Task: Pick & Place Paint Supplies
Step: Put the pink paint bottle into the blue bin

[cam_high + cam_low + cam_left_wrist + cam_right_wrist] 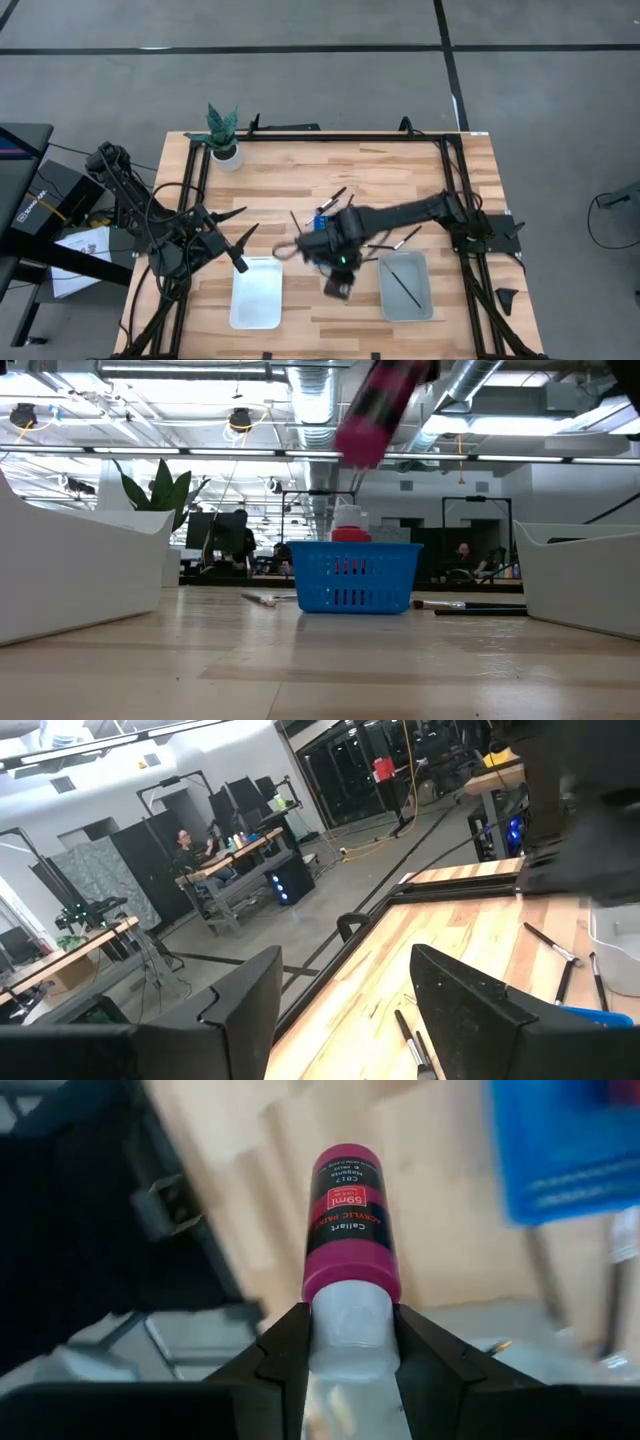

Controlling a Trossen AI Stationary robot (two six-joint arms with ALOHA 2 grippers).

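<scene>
One right claw (350, 1348) pinching paint bottle (350, 1225) cap, seen in wrist and low views, left claw (345, 1010) spread

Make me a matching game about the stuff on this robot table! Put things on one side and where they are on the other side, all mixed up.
Things:
1. paint bottle
2. potted plant
3. blue basket
4. grey tray

Places or states:
A. holds one thin brush lying inside it
B. stands at a far corner of the table
C. gripped by its cap in the right hand
D. sits mid-table with a red bottle poking out the top

Pairs: 1-C, 2-B, 3-D, 4-A
</scene>
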